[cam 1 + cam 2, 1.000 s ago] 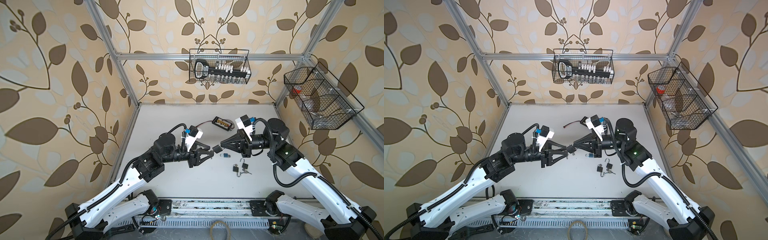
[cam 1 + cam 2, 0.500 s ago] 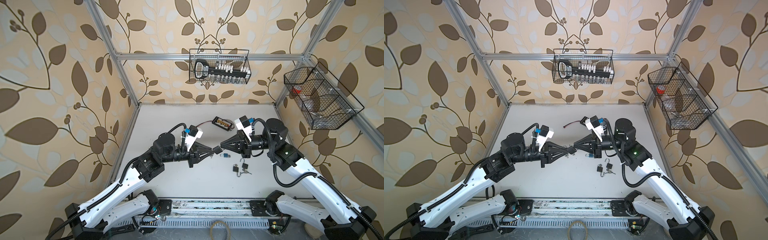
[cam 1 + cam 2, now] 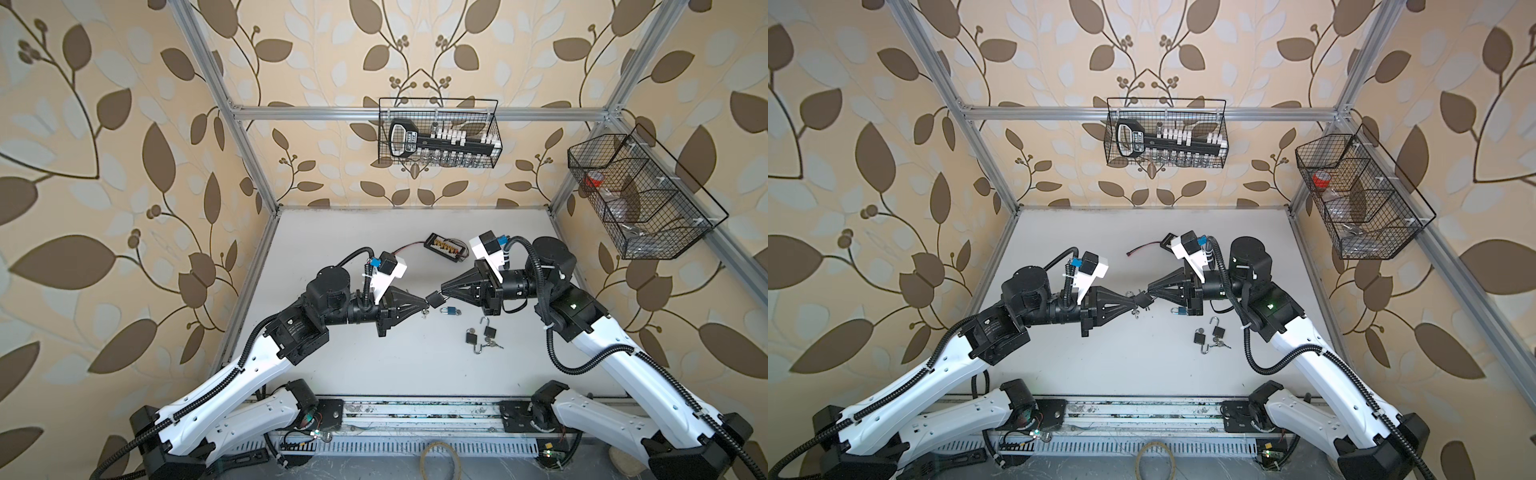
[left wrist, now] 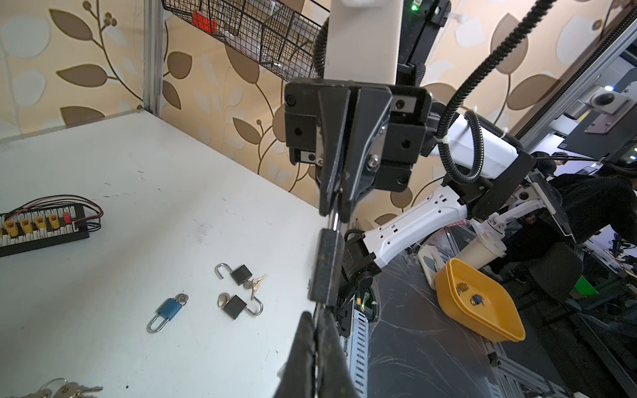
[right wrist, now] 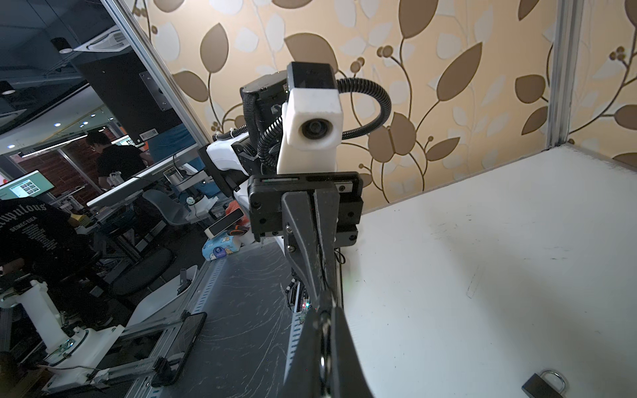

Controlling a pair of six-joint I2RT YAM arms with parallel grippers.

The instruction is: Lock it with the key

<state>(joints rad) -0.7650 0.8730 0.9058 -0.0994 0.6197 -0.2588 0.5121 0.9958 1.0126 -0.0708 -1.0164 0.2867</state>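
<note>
Two wire baskets hang on the walls. The far-wall basket [image 3: 478,118], a box of black mesh, holds a long black tool rail [image 3: 440,140] with a looped handle. White clips sit along the rail, with a row of small metal pieces under it (too small to name). The right-wall basket [image 3: 640,195] is split into compartments. Its farthest one holds something red [image 3: 595,179], and the others hold clear, crumpled-looking material. Past the table's near edge, in the left wrist view, a yellow plastic tub [image 4: 496,320] has two small items in it.

Over the middle of the white, scuffed tabletop [image 3: 374,249], the held padlock [image 3: 435,299], a matte black block, is raised between the two arms. The right gripper [image 3: 444,293] is clamped on its steel shackle. The left gripper [image 3: 424,306] has its jaws pressed together at the lock's keyhole end, on the key bunch [image 3: 1134,309]. A ring and a loose key from the bunch dangle below the tips.

Just right of the held lock lies a blue padlock [image 3: 451,310], its shackle closed and a key in its base. Nearer lie the open black padlocks [image 3: 471,336], a pair with shackles swung out and small keys beside them. Toward the far side rests a flat black connector board [image 3: 446,248] with yellow plugs and thin wires.
</note>
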